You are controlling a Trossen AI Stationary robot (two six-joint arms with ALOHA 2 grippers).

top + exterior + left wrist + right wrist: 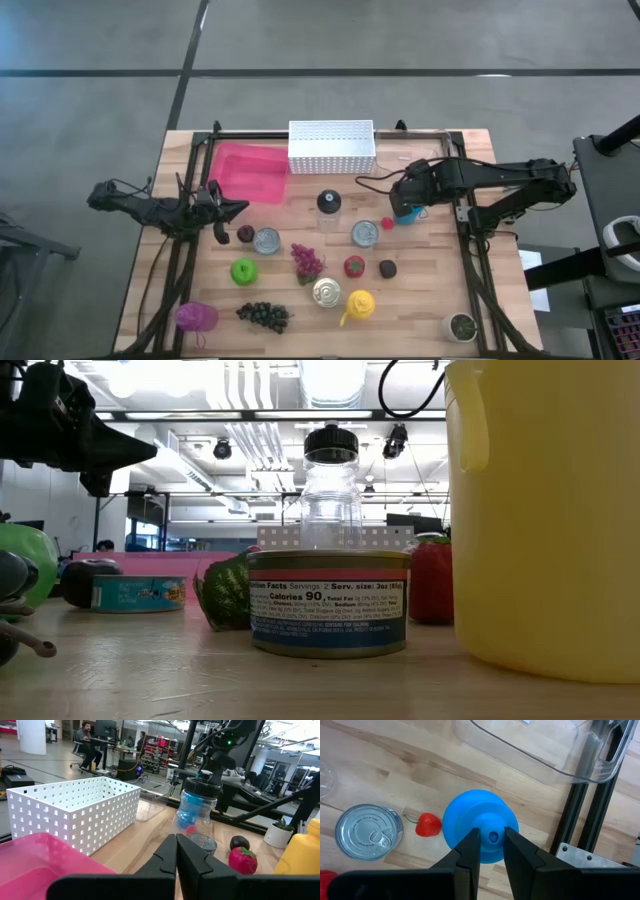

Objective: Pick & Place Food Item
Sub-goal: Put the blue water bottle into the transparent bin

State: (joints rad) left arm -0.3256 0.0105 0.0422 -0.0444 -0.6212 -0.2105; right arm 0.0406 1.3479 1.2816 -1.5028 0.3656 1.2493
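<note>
Hovering with the right gripper (492, 831) directly over a round blue object (465, 812) on the right half of the wooden table (420, 300), and keeping the two fingers narrowly parted, with a small blue knob at the object's centre showing in the gap. Not managing to tell whether either finger is touching that knob. Seeing nothing lifted clear of the wood.

Lying just beside the blue object, apart from it, as a small red strawberry (427, 824), stalk pointing toward a closed tin can (367, 832) next to it. Sitting beyond the blue object, near the table's back edge, as a clear plastic container (530, 745).

Waiting with the left gripper (176, 840) over the table's left side, fingers pressed together and carrying nothing, pointing across toward a black-lidded clear jar (197, 812). Resting near that gripper, a pink tray (250, 170) next to a white perforated basket (331, 147) at the back edge.

Standing scattered across the middle of the table: purple grapes (306, 260), a green apple (243, 270) and a larger strawberry (353, 266).
</note>
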